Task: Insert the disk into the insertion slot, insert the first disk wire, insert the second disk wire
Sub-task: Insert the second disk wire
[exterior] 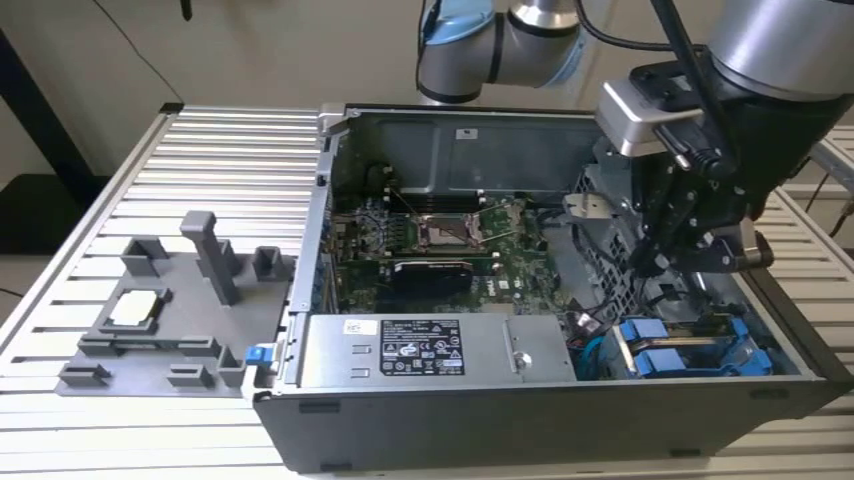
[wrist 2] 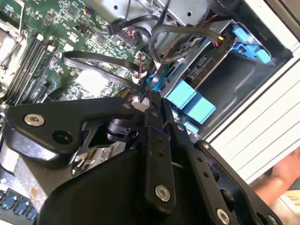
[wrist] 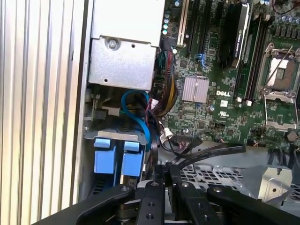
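Note:
My gripper [exterior: 657, 268] reaches down into the open computer case [exterior: 534, 420], just above the drive cage at the exterior view's right. Its fingertips [wrist 2: 152, 99] are nearly shut [wrist: 164, 169]. A flat black wire [wrist: 211, 151] runs right up to the tips [wrist 2: 93, 58]; whether it is pinched between them I cannot tell. The insertion slot [exterior: 694, 352] holds blue carriers [wrist 2: 190, 101], and a labelled disk [wrist 2: 205, 66] sits inside it. A blue wire [wrist: 139, 115] loops beside the cage.
The motherboard [exterior: 441, 235] and the power supply [exterior: 427, 352] fill the case's middle and front. A grey fixture tray [exterior: 160, 320] with upright posts stands on the ribbed table [exterior: 120, 200] at the exterior view's left. A person's hand [wrist 2: 287, 174] is near the case's outer wall.

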Tool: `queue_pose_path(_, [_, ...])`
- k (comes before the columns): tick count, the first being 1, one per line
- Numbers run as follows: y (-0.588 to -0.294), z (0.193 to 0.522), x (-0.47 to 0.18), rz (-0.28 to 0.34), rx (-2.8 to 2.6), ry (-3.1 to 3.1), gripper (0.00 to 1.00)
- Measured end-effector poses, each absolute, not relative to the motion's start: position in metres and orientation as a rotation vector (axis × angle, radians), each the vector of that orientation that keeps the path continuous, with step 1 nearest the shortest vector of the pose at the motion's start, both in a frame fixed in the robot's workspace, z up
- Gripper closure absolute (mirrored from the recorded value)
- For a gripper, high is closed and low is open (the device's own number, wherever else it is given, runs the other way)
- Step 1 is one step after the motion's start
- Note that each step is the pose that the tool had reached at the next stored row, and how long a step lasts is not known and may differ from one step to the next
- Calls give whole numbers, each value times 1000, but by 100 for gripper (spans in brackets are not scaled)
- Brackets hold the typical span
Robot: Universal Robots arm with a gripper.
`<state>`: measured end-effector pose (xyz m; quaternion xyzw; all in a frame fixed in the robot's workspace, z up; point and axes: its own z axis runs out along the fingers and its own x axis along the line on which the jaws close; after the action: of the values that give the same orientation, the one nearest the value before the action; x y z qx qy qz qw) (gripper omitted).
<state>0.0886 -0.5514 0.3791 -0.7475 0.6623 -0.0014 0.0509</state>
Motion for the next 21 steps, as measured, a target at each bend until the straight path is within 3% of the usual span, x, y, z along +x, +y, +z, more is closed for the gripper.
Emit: queue_pose_path(21, [-564, 373, 114, 24, -2281, 2035, 84])
